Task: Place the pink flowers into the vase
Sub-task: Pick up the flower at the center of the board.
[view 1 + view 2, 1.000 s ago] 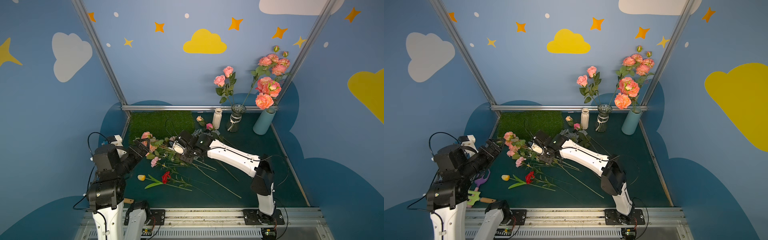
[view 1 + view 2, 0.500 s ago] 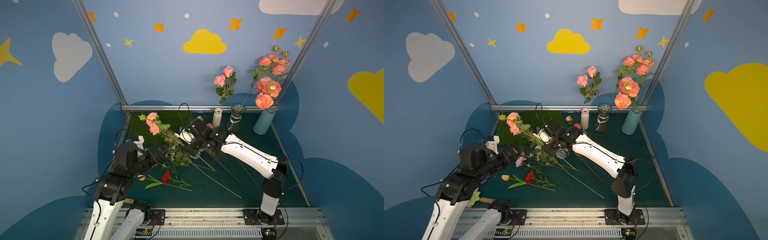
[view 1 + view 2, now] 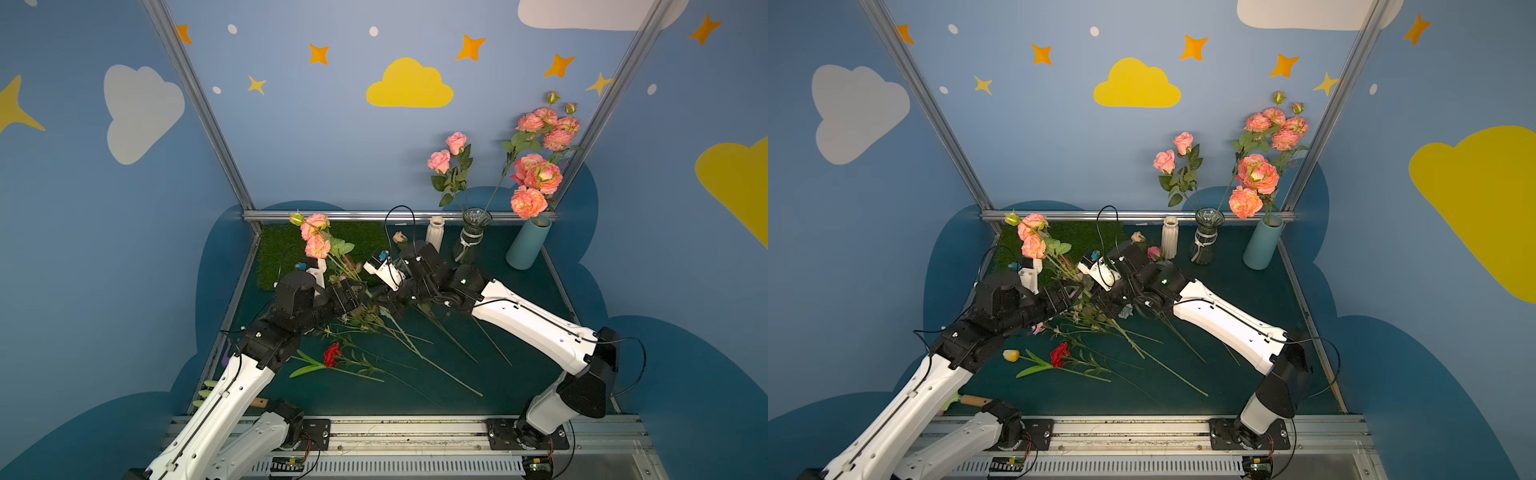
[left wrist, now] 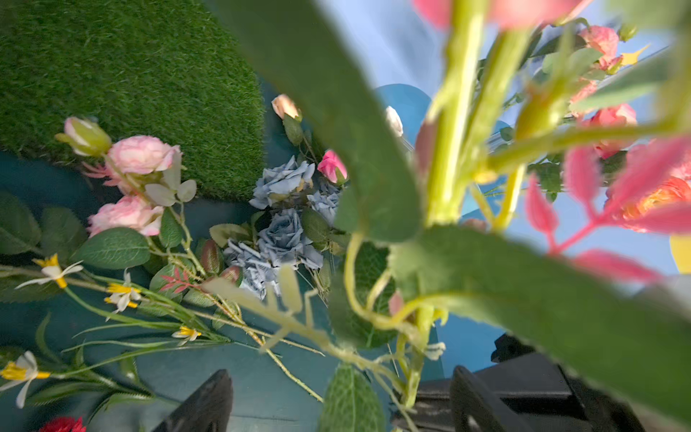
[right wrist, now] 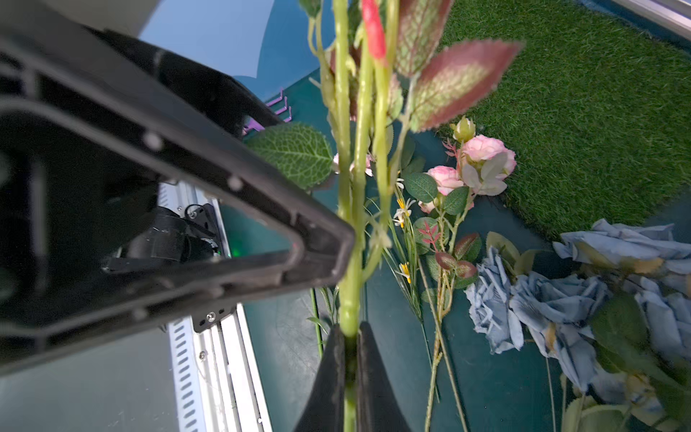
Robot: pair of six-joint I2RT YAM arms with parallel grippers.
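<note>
A sprig of pink flowers (image 3: 316, 239) (image 3: 1032, 237) stands tilted above the grass mat, its blooms up at the back left. My right gripper (image 5: 349, 336) (image 3: 384, 301) is shut on its green stem (image 5: 349, 262). My left gripper (image 4: 338, 404) (image 3: 359, 297) is open, with that stem (image 4: 445, 149) passing between its wide jaws close to the right gripper. More pale pink flowers (image 4: 138, 155) (image 5: 482, 149) lie on the table. At the back right a glass vase (image 3: 473, 232) and a teal vase (image 3: 528, 245) each hold pink blooms.
A grey-blue rose bunch (image 4: 280, 232) (image 5: 561, 299) lies under the grippers. A red carnation (image 3: 331, 355), a yellow tulip (image 3: 1011, 354) and several long loose stems (image 3: 436, 365) lie toward the front. A small white vase (image 3: 435, 232) stands beside the glass one, and the grass mat (image 3: 286, 249) lies at the back left.
My right gripper has lifted the pink sprig off the pile, its blooms rising toward the back left. The left arm swung in from the left to the stem, jaws narrowing slightly.
</note>
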